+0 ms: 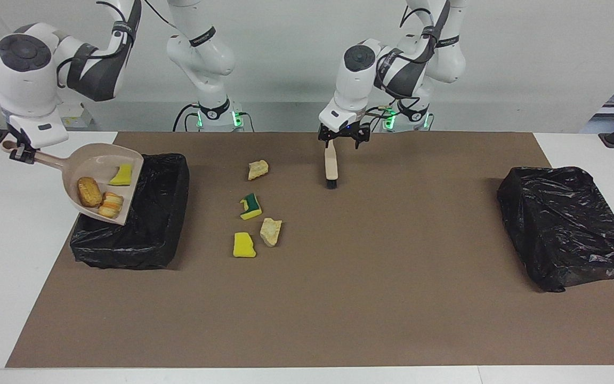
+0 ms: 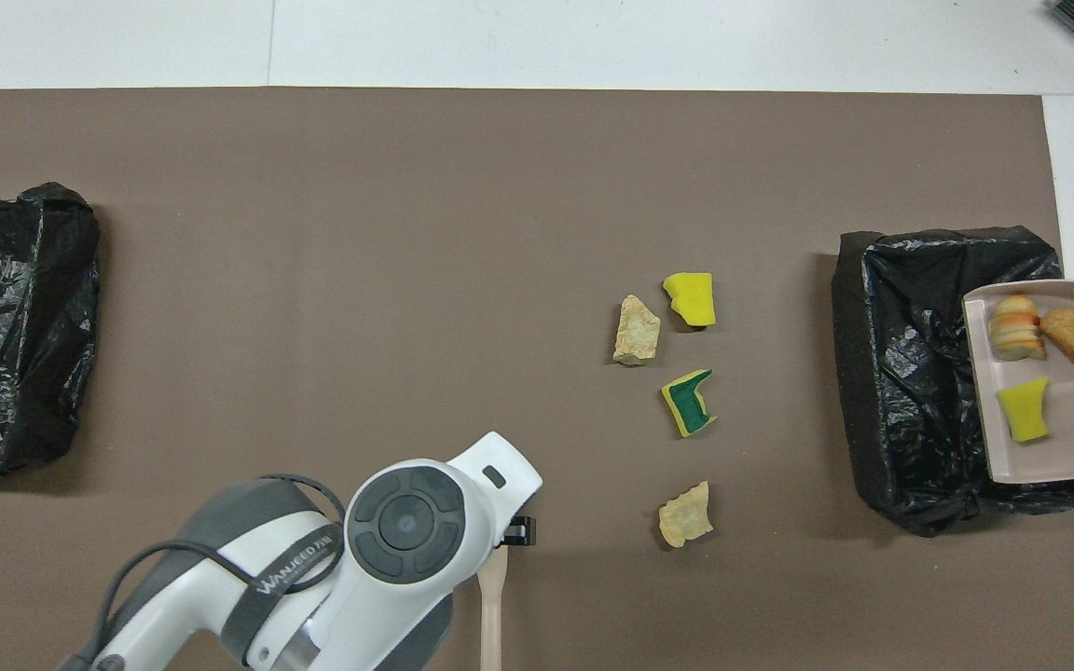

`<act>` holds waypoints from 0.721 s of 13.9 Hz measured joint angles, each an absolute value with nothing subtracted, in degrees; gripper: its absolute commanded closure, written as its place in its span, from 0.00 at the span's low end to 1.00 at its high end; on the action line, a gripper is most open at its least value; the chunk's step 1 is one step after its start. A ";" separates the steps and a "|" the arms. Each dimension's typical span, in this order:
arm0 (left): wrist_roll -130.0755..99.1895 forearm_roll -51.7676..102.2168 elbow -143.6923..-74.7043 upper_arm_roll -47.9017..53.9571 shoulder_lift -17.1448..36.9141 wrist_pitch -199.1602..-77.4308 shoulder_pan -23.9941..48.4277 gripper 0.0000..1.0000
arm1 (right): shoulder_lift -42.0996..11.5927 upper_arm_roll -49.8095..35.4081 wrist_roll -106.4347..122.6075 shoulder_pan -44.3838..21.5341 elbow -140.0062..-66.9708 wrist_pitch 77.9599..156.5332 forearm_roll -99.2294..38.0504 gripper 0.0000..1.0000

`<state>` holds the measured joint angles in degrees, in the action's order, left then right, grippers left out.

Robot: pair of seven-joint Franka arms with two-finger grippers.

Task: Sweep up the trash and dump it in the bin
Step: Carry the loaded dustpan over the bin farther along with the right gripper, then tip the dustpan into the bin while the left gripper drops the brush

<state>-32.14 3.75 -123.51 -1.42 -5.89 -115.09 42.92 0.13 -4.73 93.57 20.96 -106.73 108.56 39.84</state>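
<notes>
My right gripper (image 1: 19, 153) is shut on the handle of the beige dustpan (image 1: 105, 169), which hangs tilted over the black-lined bin (image 1: 136, 242). In the pan lie an orange-brown lump (image 1: 89, 192), a striped lump (image 1: 110, 205) and a yellow sponge bit (image 1: 122, 175). More trash lies loose on the mat: a beige lump (image 1: 258, 169), a green-backed sponge (image 1: 250, 207), another beige lump (image 1: 271, 232) and a yellow sponge (image 1: 244, 245). My left gripper (image 1: 341, 137) stands open just above the bristle end of the brush (image 1: 331, 165), which lies flat on the mat.
A second black bag (image 1: 568, 226) sits on the brown mat (image 1: 339, 298) at the left arm's end of the table. In the overhead view the left arm (image 2: 406, 522) covers the brush's bristle end, and the dustpan (image 2: 1068, 438) runs off the frame's edge.
</notes>
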 measured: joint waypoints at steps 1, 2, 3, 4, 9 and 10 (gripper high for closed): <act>-27.75 2.28 -121.37 -1.51 -5.86 -115.06 40.13 0.00 | 0.11 -4.80 90.89 19.69 -107.33 107.99 42.82 1.00; -22.76 1.62 -118.91 -1.56 -5.75 -114.88 36.80 0.00 | 0.07 -4.84 88.85 18.68 -107.85 107.18 44.74 1.00; -17.91 1.40 -115.97 -1.65 -5.53 -113.98 33.06 0.00 | 0.03 -4.85 87.96 18.01 -108.19 106.40 45.83 1.00; -13.82 1.37 -112.77 -1.75 -5.18 -112.25 29.66 0.00 | 0.02 -4.85 87.86 17.38 -108.26 105.59 46.93 1.00; 1.22 1.28 -98.24 -1.85 -3.09 -102.86 16.75 0.00 | 0.29 -4.93 87.72 14.78 -107.79 101.39 48.76 1.00; 2.37 1.30 -96.74 -1.87 -2.54 -101.65 14.99 0.00 | 0.42 -5.00 88.14 14.45 -107.56 101.40 48.97 1.00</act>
